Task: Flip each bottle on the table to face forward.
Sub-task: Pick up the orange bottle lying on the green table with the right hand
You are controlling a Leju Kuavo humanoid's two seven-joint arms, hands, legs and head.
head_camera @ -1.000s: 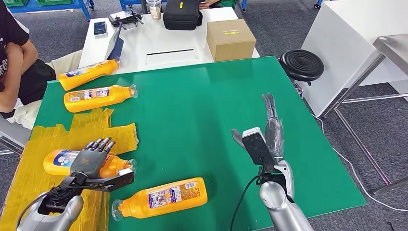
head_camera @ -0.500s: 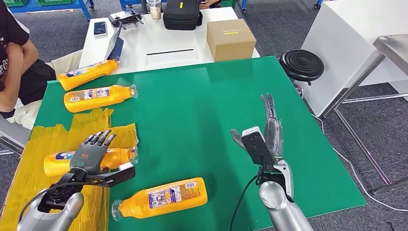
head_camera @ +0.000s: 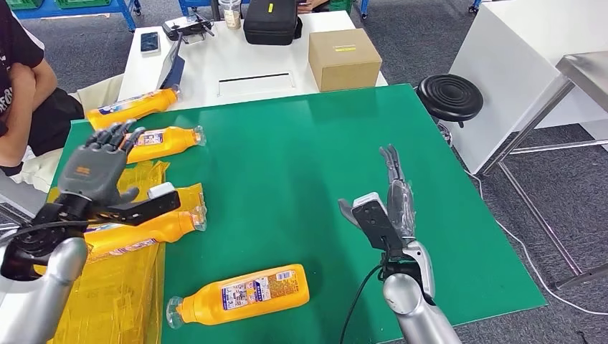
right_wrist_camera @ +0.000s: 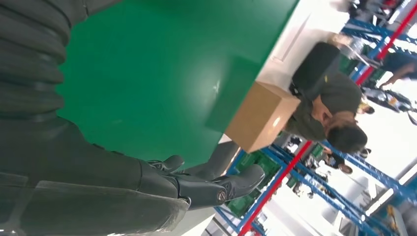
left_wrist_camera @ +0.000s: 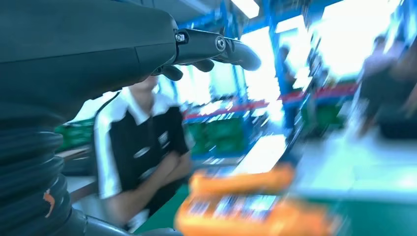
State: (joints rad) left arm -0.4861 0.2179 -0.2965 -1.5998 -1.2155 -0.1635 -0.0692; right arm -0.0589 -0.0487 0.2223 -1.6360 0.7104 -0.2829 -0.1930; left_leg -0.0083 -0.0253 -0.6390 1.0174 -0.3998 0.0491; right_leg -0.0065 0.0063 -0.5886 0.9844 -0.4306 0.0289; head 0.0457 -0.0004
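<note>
Your left hand [head_camera: 97, 168] has lifted off the orange bottle [head_camera: 147, 229] on the yellow tape and now hovers above it, fingers spread, holding nothing. Your right hand [head_camera: 391, 201] stays open over the green mat [head_camera: 287, 165]. Another bottle [head_camera: 244, 292] lies nearest you.

The left hand [left_wrist_camera: 98, 54] is seen raised, fingers [left_wrist_camera: 231, 49] extended, nothing held. Two orange bottles [left_wrist_camera: 251, 216] are seen blurred beyond it on a green table [left_wrist_camera: 373, 216]. A seated person [left_wrist_camera: 142, 147] is seen with arms folded.
</note>
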